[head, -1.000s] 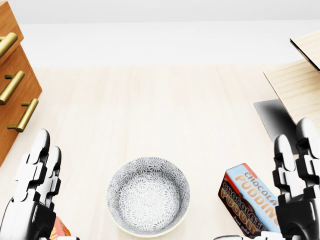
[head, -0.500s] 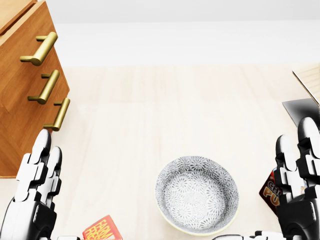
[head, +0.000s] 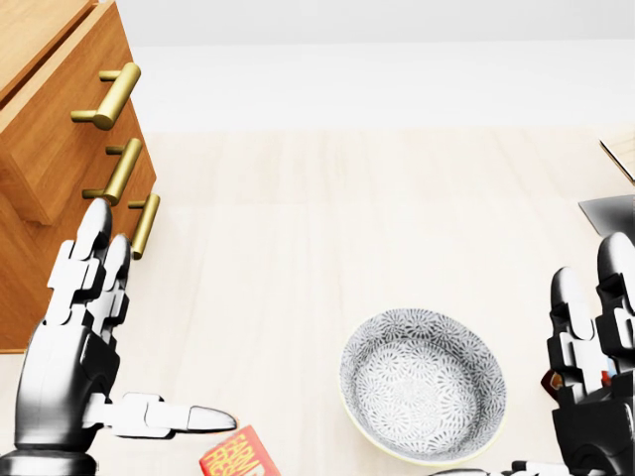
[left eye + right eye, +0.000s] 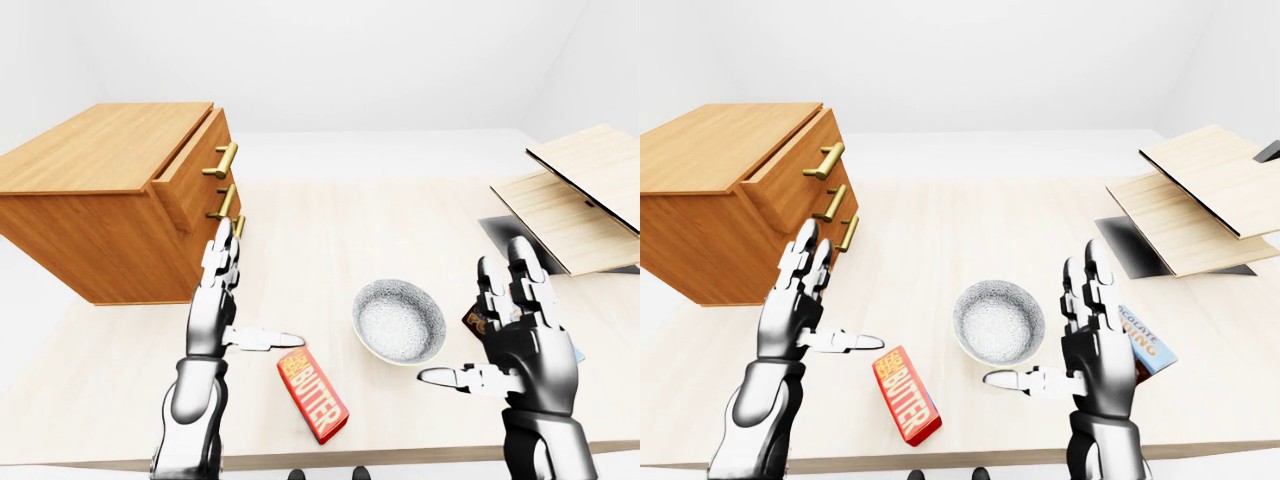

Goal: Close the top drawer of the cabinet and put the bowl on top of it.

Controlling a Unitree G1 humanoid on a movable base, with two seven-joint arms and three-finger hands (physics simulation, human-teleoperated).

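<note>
Over on the left-eye view's left the cabinet (image 4: 90, 200) has its top drawer (image 4: 188, 168) ajar, left hand (image 4: 212, 310) splayed near. Head view: bowl (image 3: 422, 385) low, right of centre. Right-eye view: right hand (image 4: 1095, 350) spread, empty; I'd push the drawer front squarely

Head view: cabinet (image 3: 50, 149) cut by left and top edges; butter box (image 3: 236, 458) cut by bottom edge. Left-eye view: pudding box (image 4: 472, 321) mostly hidden behind right robot hand (image 4: 528, 350).

The cabinet (image 4: 90, 230) has its top drawer (image 4: 190, 160) seemingly ajar; patterned bowl (image 4: 399, 322) upright nearby.
</note>
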